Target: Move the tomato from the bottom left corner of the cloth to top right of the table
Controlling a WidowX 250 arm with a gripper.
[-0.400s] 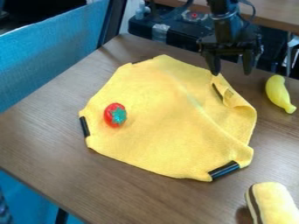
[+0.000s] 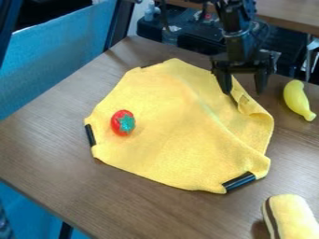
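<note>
Hanging at the cloth's (image 2: 181, 149) upper right edge, the pincer (image 2: 242, 92) (spread open) is well apart from the tomato (image 2: 122, 123).

The cloth (image 2: 181, 135) is yellow, the tomato (image 2: 120, 122) red with 1 green top.

Robot arm (image 2: 237, 43) and table (image 2: 68, 170) suggest a lab.

Black, thick-jointed arm (image 2: 237, 44), dark cable (image 2: 267, 30), chunky two-fingered pincer (image 2: 243, 92)
</note>
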